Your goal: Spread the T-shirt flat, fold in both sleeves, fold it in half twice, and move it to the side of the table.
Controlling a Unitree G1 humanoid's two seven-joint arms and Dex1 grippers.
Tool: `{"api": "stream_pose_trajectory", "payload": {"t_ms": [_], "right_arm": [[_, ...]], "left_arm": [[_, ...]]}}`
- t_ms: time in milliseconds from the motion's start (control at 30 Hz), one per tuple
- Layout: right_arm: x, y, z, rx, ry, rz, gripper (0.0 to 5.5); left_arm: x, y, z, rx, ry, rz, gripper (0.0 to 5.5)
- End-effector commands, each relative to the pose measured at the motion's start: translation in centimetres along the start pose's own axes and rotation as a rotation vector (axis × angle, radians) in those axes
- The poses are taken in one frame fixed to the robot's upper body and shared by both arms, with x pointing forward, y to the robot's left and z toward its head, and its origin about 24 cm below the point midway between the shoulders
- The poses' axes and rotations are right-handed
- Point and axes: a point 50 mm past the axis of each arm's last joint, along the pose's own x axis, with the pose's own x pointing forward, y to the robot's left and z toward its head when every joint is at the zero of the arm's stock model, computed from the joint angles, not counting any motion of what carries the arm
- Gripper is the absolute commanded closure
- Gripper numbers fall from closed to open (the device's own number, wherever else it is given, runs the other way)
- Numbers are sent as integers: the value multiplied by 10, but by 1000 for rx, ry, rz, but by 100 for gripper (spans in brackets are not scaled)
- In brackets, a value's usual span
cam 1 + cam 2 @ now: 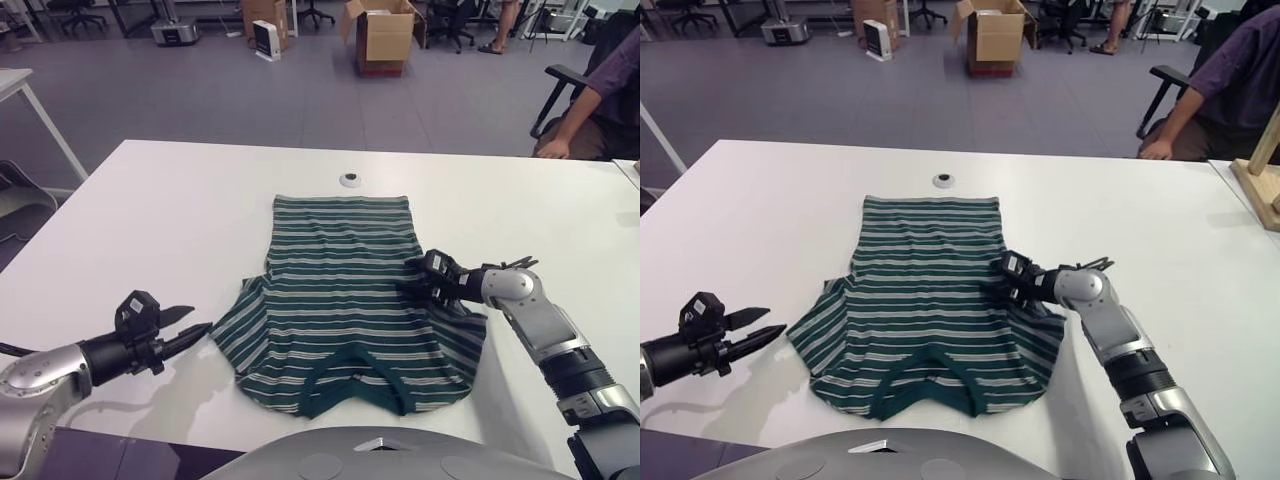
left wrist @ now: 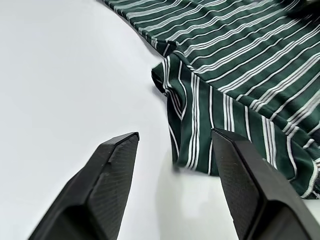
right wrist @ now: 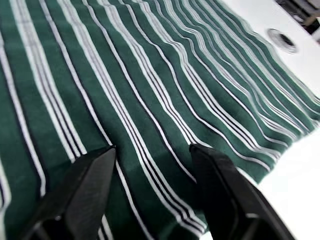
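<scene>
White table (image 1: pixel 150 220), striped T-shirt (image 1: pixel 340 290), small disc (image 1: pixel 350 180) beyond

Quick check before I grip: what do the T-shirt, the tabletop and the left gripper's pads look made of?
T-shirt: soft knit fabric, likely cotton jersey, matte; it drapes and wrinkles at the sleeve.
Table: smooth white top, laminate-like, with a slight sheen and faint reflections.
Pads of the left gripper: black, finely ribbed, probably rubber or plastic.

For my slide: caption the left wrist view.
Open left tool beside the green striped T-shirt on the white table.
</scene>
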Motion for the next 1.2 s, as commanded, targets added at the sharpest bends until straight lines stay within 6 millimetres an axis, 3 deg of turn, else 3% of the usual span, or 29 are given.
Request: {"api": "stream_pose_trajectory", "payload": {"t_ms": [33, 167, 267, 700, 900, 1000, 1067, 1200], "right_arm": [[-2, -2, 11, 28, -82, -9, 276], [-16, -16, 32, 58, -216, -93, 276], [-28, -25, 37, 67, -245, -150, 276], [-43, -21, 26, 134, -235, -229, 276], [-88, -13, -19, 356, -159, -300, 276], [-104, 1, -38, 580, -202, -280, 276], [-113, 13, -46, 697, -231, -237, 276], [-125, 34, -61, 839, -214, -173, 276]], "left_arm": [[5, -15, -18, -164, 31, 43, 284], [18, -26, -25, -307, 11, 61, 284], [24, -27, -37, -351, 51, 113, 341], [30, -32, -19, -466, -137, 63, 548], [25, -51, 20, -323, -242, -88, 548], [27, -65, 41, -216, -263, -173, 548], [34, -74, 45, -172, -230, -224, 548], [53, -84, 31, -109, -93, -267, 548]]}}
